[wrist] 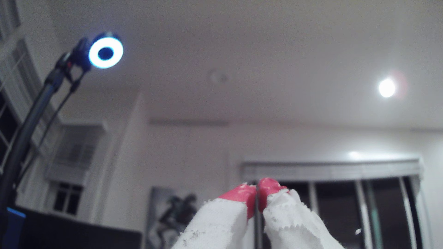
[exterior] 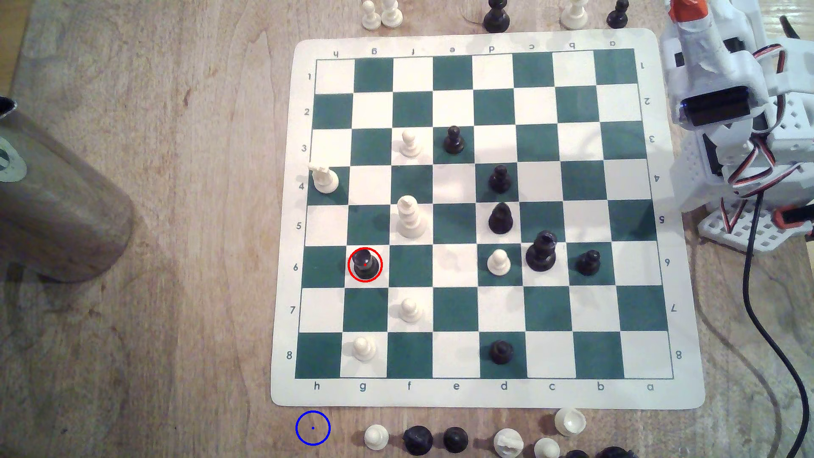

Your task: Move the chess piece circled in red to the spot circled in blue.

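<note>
The chess piece circled in red (exterior: 365, 264) is a small stout black piece with a flat round top, standing on a white square at g6 of the green and white board (exterior: 480, 396). The spot circled in blue (exterior: 312, 427) lies on bare wood just off the board's near edge, below the h file. My arm is folded at the exterior view's upper right, far from both. In the wrist view my gripper (wrist: 257, 188) points up at the ceiling, its red-tipped, cloth-wrapped fingers (wrist: 239, 194) pressed together with nothing between them.
Other black and white pieces stand across the board. Captured pieces (exterior: 418, 439) line the wood to the right of the blue ring, and more sit beyond the far edge (exterior: 497, 17). A metal cylinder (exterior: 57, 207) lies at the left. A black cable (exterior: 749, 282) runs down the right side.
</note>
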